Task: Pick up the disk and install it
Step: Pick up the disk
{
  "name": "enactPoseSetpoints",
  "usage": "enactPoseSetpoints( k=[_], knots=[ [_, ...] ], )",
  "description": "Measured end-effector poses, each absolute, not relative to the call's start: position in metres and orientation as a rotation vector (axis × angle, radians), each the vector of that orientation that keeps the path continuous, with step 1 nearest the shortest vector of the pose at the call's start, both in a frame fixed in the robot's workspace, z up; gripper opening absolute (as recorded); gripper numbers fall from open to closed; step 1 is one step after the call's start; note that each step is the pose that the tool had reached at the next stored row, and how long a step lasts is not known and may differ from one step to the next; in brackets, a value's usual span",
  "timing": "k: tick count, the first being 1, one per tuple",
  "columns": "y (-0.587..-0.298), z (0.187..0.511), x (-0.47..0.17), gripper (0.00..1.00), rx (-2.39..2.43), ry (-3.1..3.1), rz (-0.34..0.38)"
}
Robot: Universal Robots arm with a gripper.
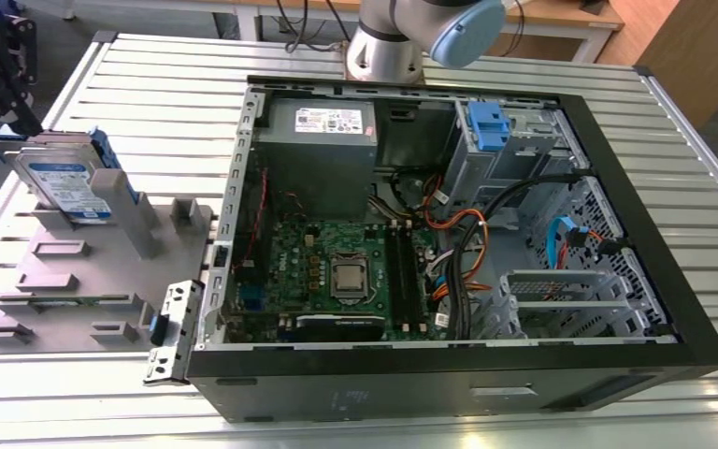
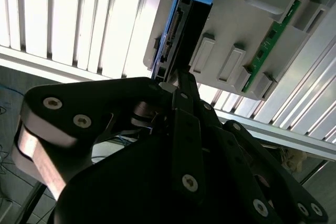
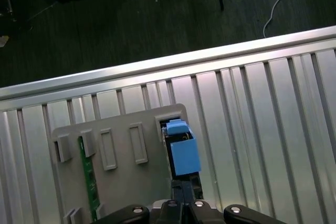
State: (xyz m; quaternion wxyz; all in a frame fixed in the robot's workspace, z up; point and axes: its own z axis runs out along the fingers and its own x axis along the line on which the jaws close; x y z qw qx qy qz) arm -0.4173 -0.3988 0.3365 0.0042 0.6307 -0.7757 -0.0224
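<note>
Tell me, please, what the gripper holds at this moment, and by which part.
It cannot be told. The gripper is close to one end of the disk, which stands in the grey holder, but no hold is clear.

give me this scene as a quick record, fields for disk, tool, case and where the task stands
disk: standing on edge in a slot of the grey holder, at the exterior view's left, outside the case
tool: close to the disk's end in both wrist views; contact cannot be told
computer case: open on the slatted table, motherboard exposed
blue clip: upright inside the case, to the exterior view's right of the power supply
task state: disk in the holder, not yet installed
</note>
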Motion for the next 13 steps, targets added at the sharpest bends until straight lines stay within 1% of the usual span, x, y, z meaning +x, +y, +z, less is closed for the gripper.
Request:
enactPoseSetpoints(
  k=[13],
  knots=[
    [-0.3969, 0.3362, -0.4066, 0.11, 1.98, -2.428, -0.07]
  ],
)
